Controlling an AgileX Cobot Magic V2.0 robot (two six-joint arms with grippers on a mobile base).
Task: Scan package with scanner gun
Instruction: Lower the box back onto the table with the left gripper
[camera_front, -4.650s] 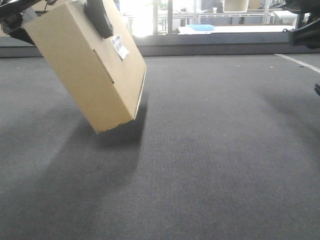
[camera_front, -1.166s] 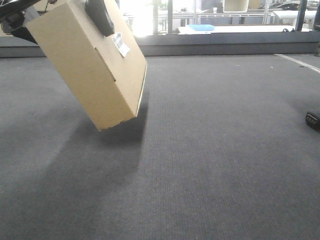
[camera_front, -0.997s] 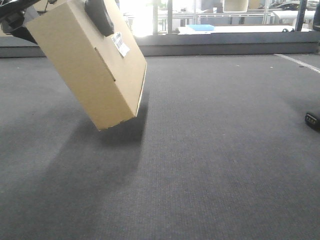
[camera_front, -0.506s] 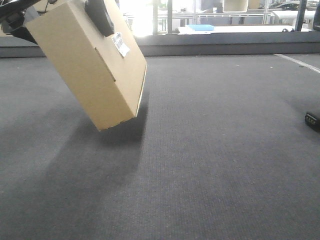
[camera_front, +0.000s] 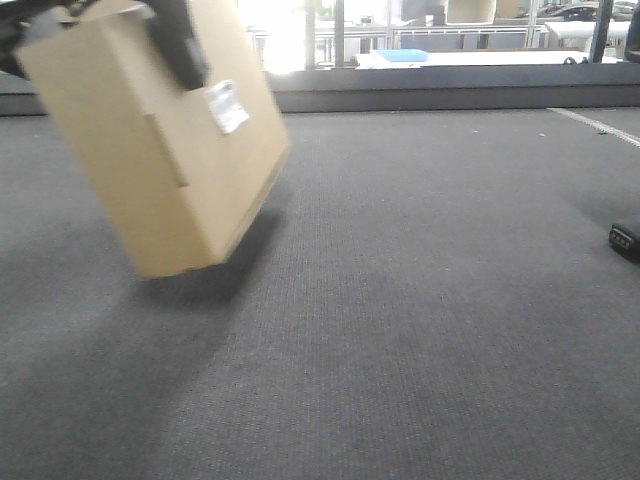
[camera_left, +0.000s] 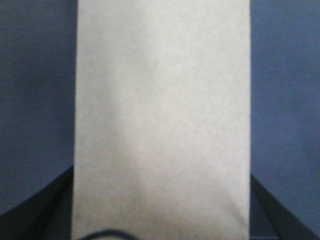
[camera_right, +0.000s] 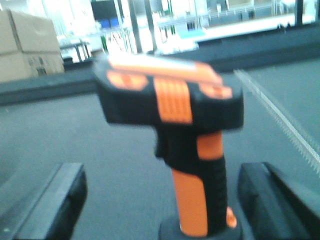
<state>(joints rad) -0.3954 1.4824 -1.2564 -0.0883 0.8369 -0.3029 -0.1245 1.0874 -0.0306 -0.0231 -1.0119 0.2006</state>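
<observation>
**Holding the Package Above the Carpet**

Gripping from above, the left gripper (camera_front: 178, 40) was clamped on the package (camera_front: 160, 140), which hung tilted and clear of the grey carpet (camera_front: 420, 330) at the left of the front view. A white label (camera_front: 227, 106) faced the camera. The image of the box was blurred. In the right wrist view, the scanner gun (camera_right: 175, 135) stood upright between the fingers (camera_right: 47, 205) of the right gripper (camera_right: 165, 205), which were spread apart and not touching it. Larger cardboard boxes (camera_right: 27, 47) stood behind.
</observation>
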